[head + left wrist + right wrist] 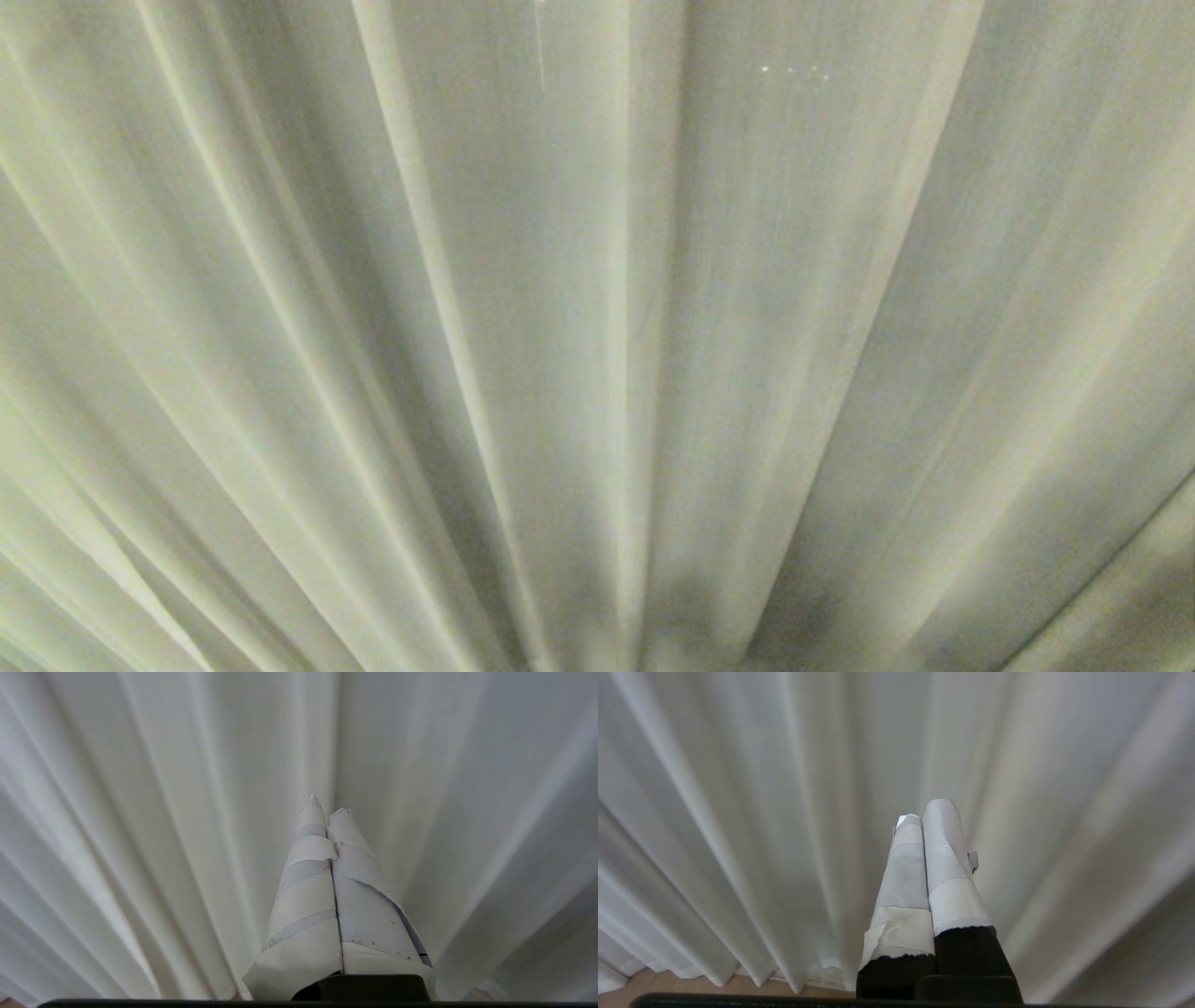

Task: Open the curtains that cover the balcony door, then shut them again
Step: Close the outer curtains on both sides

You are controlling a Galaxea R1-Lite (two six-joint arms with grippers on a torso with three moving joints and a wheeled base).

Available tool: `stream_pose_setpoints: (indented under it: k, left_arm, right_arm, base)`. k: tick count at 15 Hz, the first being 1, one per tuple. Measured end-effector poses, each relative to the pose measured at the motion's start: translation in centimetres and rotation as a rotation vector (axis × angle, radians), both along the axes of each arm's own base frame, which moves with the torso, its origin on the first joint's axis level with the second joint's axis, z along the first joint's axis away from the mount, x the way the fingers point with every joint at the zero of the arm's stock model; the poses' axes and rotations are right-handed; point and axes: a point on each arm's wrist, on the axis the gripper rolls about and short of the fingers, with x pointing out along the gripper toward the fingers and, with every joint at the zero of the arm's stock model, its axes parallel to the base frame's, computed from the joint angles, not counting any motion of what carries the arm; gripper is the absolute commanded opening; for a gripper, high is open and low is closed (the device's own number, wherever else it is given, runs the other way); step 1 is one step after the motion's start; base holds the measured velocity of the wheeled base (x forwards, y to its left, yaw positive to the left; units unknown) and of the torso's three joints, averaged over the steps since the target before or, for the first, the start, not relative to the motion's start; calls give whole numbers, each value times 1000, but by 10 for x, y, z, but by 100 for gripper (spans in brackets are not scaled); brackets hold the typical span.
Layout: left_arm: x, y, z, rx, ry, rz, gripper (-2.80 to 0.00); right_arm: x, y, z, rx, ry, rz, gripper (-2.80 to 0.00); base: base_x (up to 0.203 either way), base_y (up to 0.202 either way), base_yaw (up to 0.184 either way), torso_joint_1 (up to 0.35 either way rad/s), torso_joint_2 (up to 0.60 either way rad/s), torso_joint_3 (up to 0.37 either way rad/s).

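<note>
Curtains [597, 336]: cream woven fabric, long pleats, hems meeting wood floor [668, 982]. My left tool [327, 807] and right tool [927, 812]: tape-wrapped, pressed together, empty.

curtains [597, 336] drawn across, no gap ahead

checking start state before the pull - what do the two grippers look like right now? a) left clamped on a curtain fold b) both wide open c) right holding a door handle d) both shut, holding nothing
d: the left gripper and right gripper each show taped fingers pressed together, in front of the drawn curtains with no fabric between them.
</note>
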Motion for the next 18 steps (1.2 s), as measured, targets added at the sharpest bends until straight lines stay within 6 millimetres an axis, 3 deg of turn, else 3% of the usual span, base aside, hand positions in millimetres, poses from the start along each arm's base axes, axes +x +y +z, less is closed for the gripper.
stream_pose_setpoints:
  k: [7, 12, 18]
  left_arm:
    - [0, 0, 0, 0, 0, 1, -280]
    - [0, 0, 0, -1, 0, 1, -280]
    - [0, 0, 0, -3, 0, 1, -280]
  right_arm:
    - [0, 0, 0, 1, -1, 0, -280]
    - [0, 0, 0, 1, -1, 0, -280]
    - [0, 0, 0, 4, -1, 0, -280]
  base:
    - [0, -174, 1, 3, 1, 1]
    - [-11, 0, 2, 0, 0, 0]
    - [-135, 0, -1, 5, 3, 2]
